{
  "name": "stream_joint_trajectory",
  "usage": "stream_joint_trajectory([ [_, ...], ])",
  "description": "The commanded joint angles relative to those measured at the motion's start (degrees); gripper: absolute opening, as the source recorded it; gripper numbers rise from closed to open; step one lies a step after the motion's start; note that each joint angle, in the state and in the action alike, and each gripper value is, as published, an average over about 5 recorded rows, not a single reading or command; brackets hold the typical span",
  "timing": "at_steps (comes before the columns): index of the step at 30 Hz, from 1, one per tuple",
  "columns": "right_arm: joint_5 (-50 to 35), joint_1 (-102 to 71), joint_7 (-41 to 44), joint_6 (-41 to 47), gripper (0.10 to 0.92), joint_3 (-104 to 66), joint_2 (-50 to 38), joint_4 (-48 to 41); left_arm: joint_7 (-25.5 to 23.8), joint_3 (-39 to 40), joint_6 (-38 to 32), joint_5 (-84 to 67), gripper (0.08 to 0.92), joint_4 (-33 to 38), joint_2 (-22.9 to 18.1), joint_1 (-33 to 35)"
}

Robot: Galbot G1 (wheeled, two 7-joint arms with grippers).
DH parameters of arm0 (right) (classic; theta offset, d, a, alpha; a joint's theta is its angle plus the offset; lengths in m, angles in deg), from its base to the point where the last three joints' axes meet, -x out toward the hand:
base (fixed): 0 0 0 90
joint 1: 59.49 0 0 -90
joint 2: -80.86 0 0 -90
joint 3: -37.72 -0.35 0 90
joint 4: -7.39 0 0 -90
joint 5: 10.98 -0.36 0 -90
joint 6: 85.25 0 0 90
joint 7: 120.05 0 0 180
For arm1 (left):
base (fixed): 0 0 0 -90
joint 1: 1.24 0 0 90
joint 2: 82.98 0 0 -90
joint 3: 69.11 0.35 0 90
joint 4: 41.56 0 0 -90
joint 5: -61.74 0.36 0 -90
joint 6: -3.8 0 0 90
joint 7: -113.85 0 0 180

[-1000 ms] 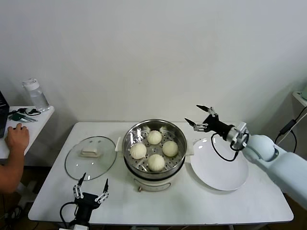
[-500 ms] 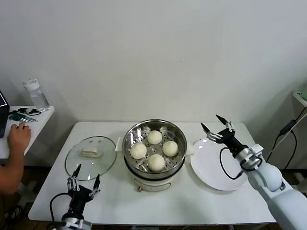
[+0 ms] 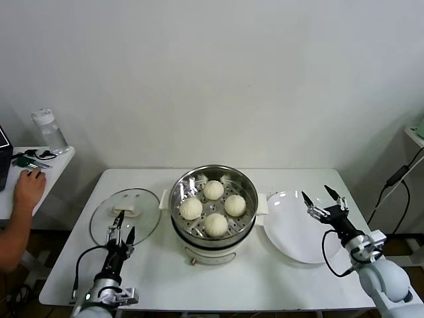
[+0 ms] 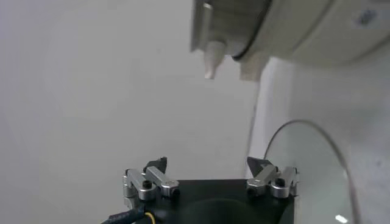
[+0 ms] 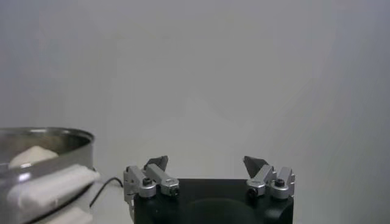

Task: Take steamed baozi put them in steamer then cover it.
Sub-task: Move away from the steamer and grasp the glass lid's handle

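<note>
Readable text: none — no words, brand marks, numbers or signs can be made out in any view.
Steamer [image 3: 213,199]: bare steel wall and white base — no label legible.
Cover [image 3: 125,216]: clear glass with a cream handle, no marking seen.
Bottle [image 3: 50,130]: on the side table, too small to show any print.
</note>
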Motion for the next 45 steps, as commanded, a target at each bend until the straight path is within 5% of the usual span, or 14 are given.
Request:
stream_joint_trajectory([
  [1,1.94,-4.28,0.38,0.83,0.823,-4.14,2.05,-0.27,3.35,-0.22,-1.48,15.75,0.823,-15.22,0.64,-12.20],
  [17,5.10,-2.32,0.47,1.09,0.823,-2.44,3.54,-2.61,6.25,-1.83,-1.79,17.09,0.823,-30.03,2.39,-21.33],
  [45,10.01,-1.98,1.40,0.16,0.823,-1.53,4.96,-3.69,8.63,-0.83,-0.85,16.41,0.823,-37.47,3.61,-28.22],
])
